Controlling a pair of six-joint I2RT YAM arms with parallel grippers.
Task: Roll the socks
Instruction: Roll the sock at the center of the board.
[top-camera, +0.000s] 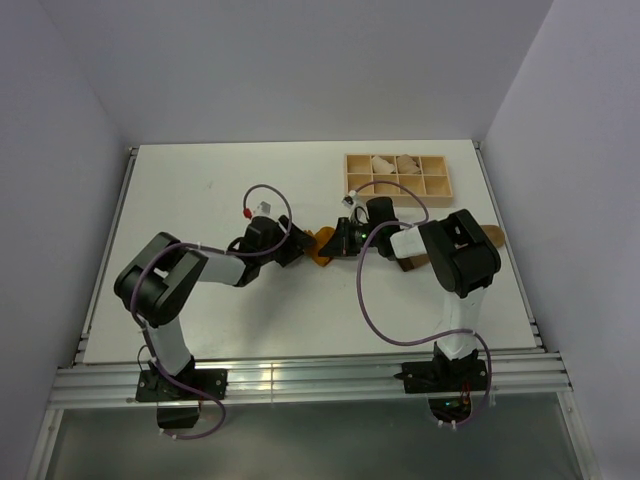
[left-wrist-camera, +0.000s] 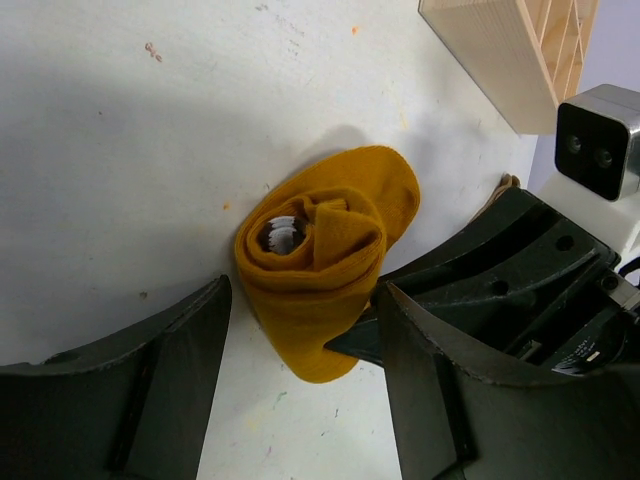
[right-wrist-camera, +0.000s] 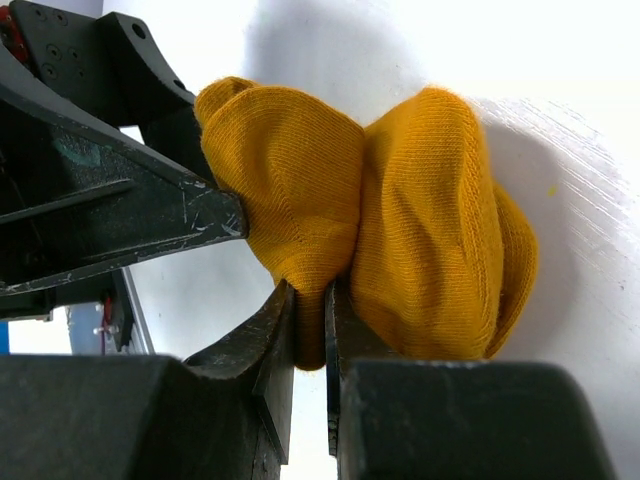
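Note:
The mustard-orange sock (top-camera: 320, 248) lies bunched at mid-table between both grippers. In the left wrist view it (left-wrist-camera: 330, 250) is a loose roll with the striped cuff (left-wrist-camera: 280, 235) showing in its core. My left gripper (left-wrist-camera: 303, 300) is open, its fingers astride the roll's near end without pressing it. My right gripper (right-wrist-camera: 310, 310) is shut on a fold of the mustard sock (right-wrist-camera: 420, 230). The tan-brown sock (top-camera: 492, 236) lies mostly hidden under the right arm.
A wooden compartment tray (top-camera: 437, 187) stands at the back right, with pale rolled bundles (top-camera: 384, 163) in its far cells. Its corner (left-wrist-camera: 490, 60) shows in the left wrist view. The left gripper's finger (right-wrist-camera: 150, 210) lies close beside the sock in the right wrist view.

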